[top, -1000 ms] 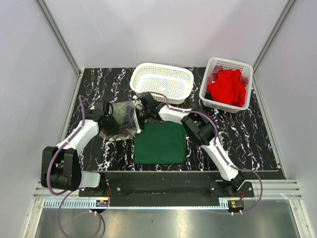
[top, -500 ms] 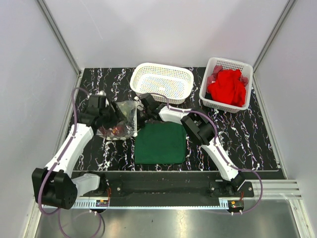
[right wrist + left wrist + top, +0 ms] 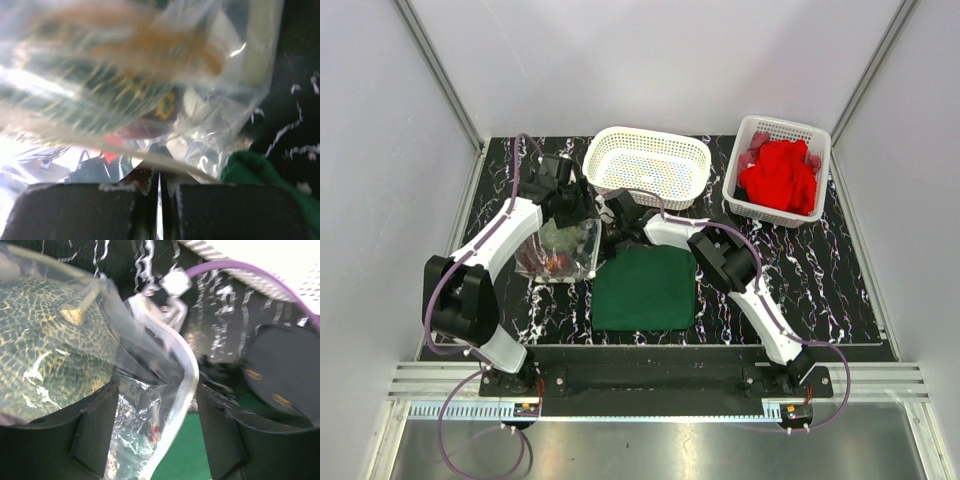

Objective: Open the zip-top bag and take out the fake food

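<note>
The clear zip-top bag [image 3: 558, 250] lies on the black marbled table, left of the green cloth [image 3: 643, 287]. Inside it show the fake food: a mottled green ball [image 3: 50, 355] and small red bits [image 3: 107, 150]. My right gripper [image 3: 613, 222] is at the bag's right edge, and its jaws [image 3: 160, 185] are shut on a thin fold of the bag's film [image 3: 150, 75]. My left gripper [image 3: 575, 205] is at the bag's far side. It stands open [image 3: 157, 435], with the bag's white sealed edge [image 3: 172, 405] loose between the fingers.
An empty white lattice basket [image 3: 647, 165] stands just behind the bag. A second basket [image 3: 778, 175] with a red cloth stands at the back right. The right arm's purple cable [image 3: 250, 270] loops close to my left gripper. Grey walls close in both sides.
My left gripper let go of the bag's left side, swung round to its far side and opened. My right gripper closed on the bag's right edge. The bag flattened a little.
</note>
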